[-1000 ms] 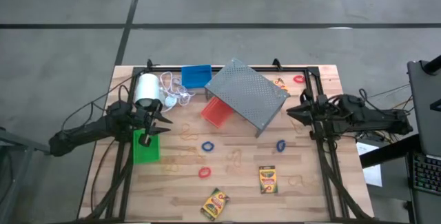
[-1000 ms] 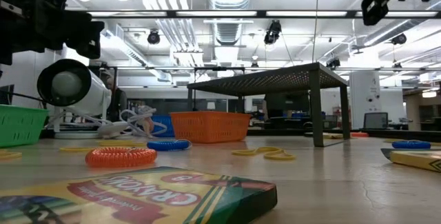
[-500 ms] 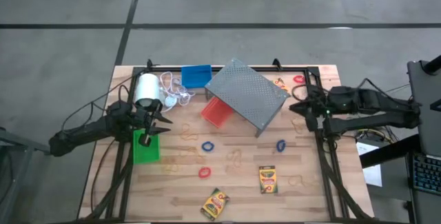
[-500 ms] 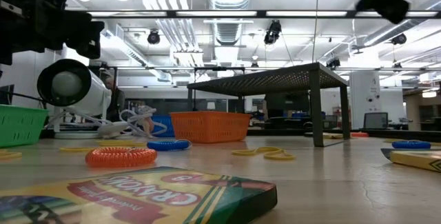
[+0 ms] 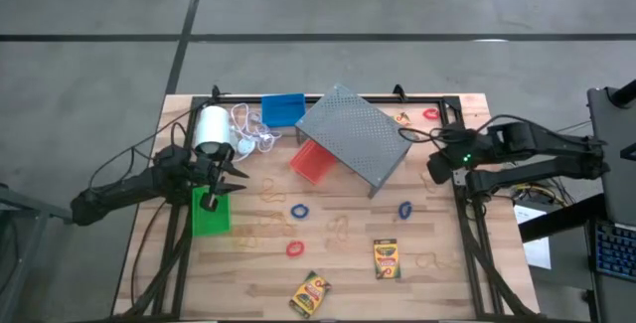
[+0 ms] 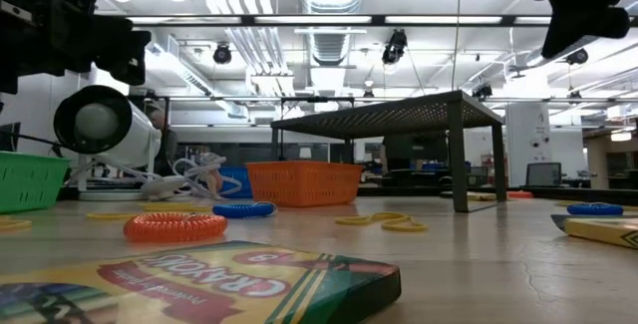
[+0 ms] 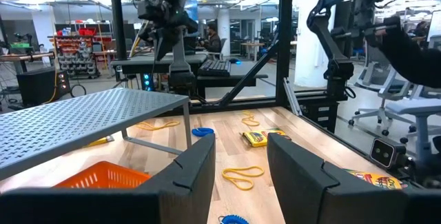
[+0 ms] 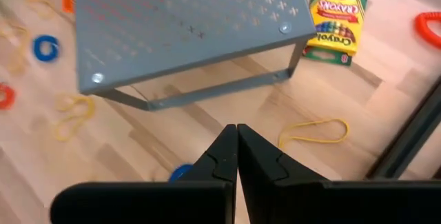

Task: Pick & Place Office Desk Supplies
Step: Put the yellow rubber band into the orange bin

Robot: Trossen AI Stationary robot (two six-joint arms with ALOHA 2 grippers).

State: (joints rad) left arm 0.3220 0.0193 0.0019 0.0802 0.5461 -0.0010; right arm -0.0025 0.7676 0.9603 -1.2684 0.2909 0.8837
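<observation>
The right gripper (image 8: 237,156), its two fingers pressed together with nothing between them, hangs above the right side of the table (image 5: 457,273), near the grey perforated rack (image 5: 356,136). The left gripper (image 7: 240,176), fingers parted and empty, waits over the left edge beside the green bin (image 5: 210,212). The supplies lie scattered: one crayon box (image 8: 335,18) behind the rack near the far right corner, with a red ring (image 8: 430,28) just beside it; two more crayon boxes (image 5: 386,257) (image 5: 310,294) toward the front edge; a blue ring (image 5: 405,210) in front of the rack's right leg; another blue ring (image 5: 299,210) and a red ring (image 5: 294,248) near the middle. The orange bin (image 5: 312,160) sits partly under the rack's left end, and the blue bin (image 5: 282,109) stands at the far edge. The step in hand appears to be the right arm's approach to an item, probably the blue ring or crayon box nearest it; to do it well, the fingers must open before descending, centre squarely over the piece, and close low against the wood. The rack's overhang and legs crowd the orange bin and limit a straight path to it. Loose yellow rubber bands (image 8: 314,131) could be caught up in a grasp. A white roll (image 5: 212,129) with tangled cord occupies the far left.
</observation>
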